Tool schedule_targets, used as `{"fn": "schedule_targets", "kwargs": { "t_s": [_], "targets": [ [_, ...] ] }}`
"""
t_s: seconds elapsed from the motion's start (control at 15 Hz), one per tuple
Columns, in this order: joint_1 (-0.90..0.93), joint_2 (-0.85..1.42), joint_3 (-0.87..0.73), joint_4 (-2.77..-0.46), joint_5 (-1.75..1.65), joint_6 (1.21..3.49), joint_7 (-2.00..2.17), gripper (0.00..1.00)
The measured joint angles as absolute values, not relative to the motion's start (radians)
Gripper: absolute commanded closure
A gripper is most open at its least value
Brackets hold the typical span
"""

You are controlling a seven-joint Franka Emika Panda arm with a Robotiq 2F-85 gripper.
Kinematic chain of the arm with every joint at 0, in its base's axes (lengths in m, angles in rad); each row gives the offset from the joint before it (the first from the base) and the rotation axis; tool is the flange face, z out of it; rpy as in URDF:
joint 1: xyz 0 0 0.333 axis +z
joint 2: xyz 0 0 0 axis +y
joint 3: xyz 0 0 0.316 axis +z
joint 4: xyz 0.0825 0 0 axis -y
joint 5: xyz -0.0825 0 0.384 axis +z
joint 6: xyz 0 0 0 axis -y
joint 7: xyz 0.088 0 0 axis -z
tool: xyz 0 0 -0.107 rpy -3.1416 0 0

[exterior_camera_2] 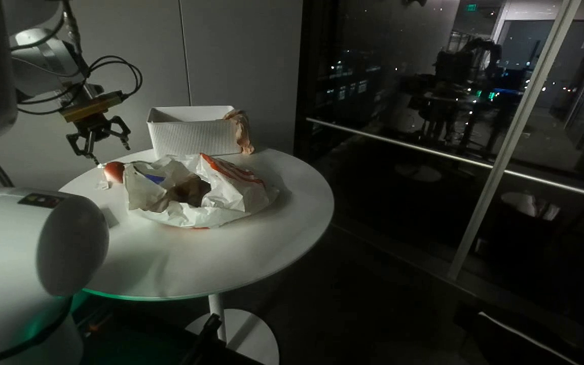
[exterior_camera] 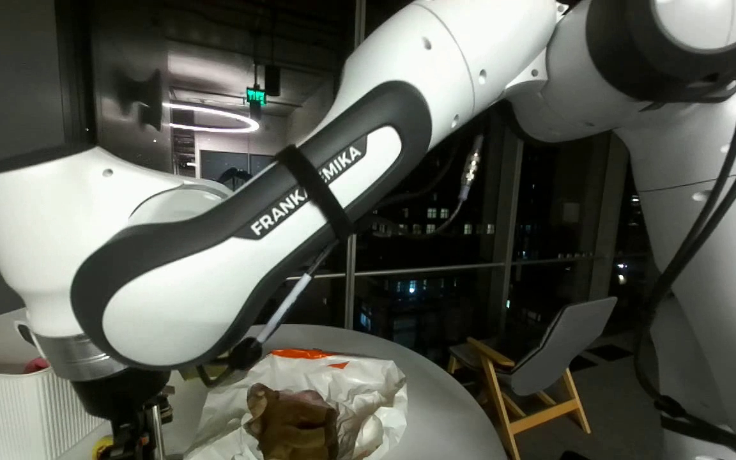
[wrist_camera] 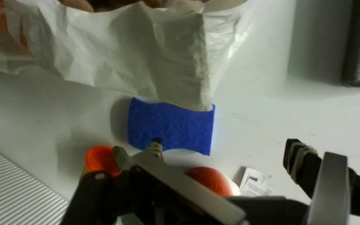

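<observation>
In your wrist view, you're seeing a blue piece lying at centre, roughly rectangular, its wavy long edges running nearly level. Below it, a rounded red-and-white object is sitting at lower centre, partly hidden. A white printed tag is lying slantwise just right of that, while a bright orange object is showing lower left.

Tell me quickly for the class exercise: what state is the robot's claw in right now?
Claw: open, fingers spread well apart, holding nothing.
</observation>
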State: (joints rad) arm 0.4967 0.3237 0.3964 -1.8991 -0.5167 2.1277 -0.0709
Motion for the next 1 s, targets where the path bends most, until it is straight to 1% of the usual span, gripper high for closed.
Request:
{"fn": "schedule_targets", "kwargs": {
  "t_s": [0.27, 0.73, 1.0],
  "targets": [
    [0.493, 0.4, 0.365, -1.842, -0.561, 2.142, -0.163, 0.0],
    [0.493, 0.418, 0.361, -1.824, -0.561, 2.143, -0.177, 0.0],
    [0.496, 0.449, 0.361, -1.823, -0.557, 2.253, -0.181, 0.0]
  ]
}}
